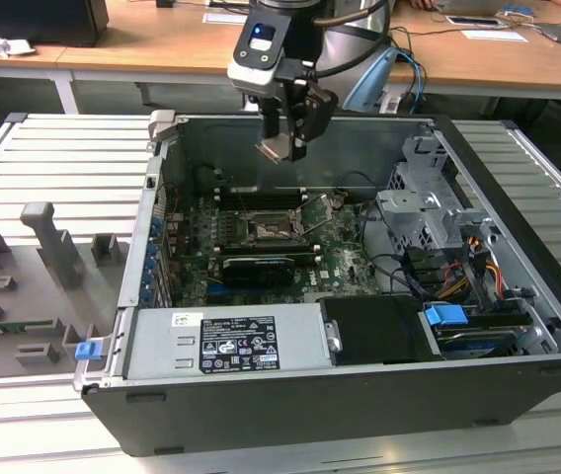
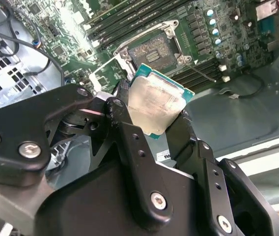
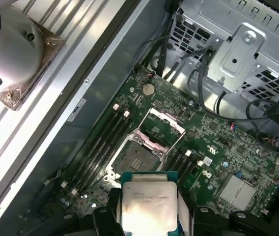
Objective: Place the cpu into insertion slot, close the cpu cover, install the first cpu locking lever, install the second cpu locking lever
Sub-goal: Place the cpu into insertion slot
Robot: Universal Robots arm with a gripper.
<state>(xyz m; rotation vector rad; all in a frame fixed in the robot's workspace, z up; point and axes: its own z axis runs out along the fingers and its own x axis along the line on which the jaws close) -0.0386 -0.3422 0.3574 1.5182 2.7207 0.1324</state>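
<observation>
My gripper (image 1: 285,141) hangs above the open computer case, shut on the cpu (image 1: 272,149), a thin silvery square with a green edge. In both wrist views the cpu (image 2: 156,104) (image 3: 147,199) sits between the two black fingers (image 2: 121,115), tilted only in the second. Below it, on the green board, lies the insertion slot (image 1: 265,229) (image 2: 154,51) (image 3: 133,160), its dark centre uncovered. The cpu cover (image 3: 162,124) (image 2: 101,74) stands swung open on its hinge beside the slot. A thin wire lever (image 2: 204,74) lies loose next to the socket.
Long black memory slots (image 1: 261,197) flank the socket. A grey power supply (image 1: 226,341) fills the case's near side. A metal drive cage (image 1: 424,207) with cables stands at the exterior view's right. Grey fixture blocks (image 1: 48,242) sit outside the case.
</observation>
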